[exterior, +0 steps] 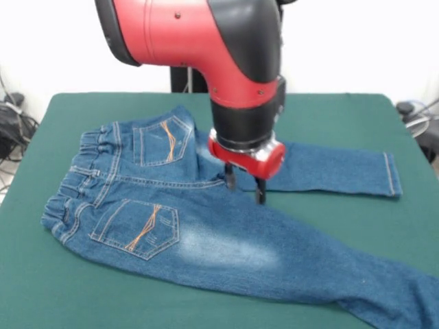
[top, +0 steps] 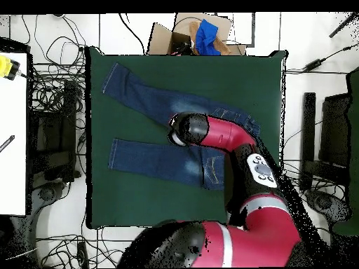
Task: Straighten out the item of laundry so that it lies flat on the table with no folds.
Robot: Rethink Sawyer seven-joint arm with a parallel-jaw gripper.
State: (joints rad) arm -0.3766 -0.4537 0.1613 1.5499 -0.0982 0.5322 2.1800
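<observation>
Jeans (exterior: 226,236) spread on green table (exterior: 329,110), back side up, two pockets with orange stitching visible in front view, waistband gathered at picture's left. Legs apart in a V shape, one toward right edge, other toward lower right corner and cut by picture's border. Pale faded patch below nearer pocket. Hand (exterior: 244,186) down at crotch, between the two legs, two dark fingers (exterior: 260,192) wide apart with tips at or just above the denim; contact not clear, nothing gripped as far as visible. From overhead view, whole jeans (top: 151,157) seen, both leg ends lying inside table (top: 182,207), but hand hidden under red arm (top: 224,133). Cardboard box (top: 168,35) with blue item beyond table edge and many cables on floor around, seen only from above.
</observation>
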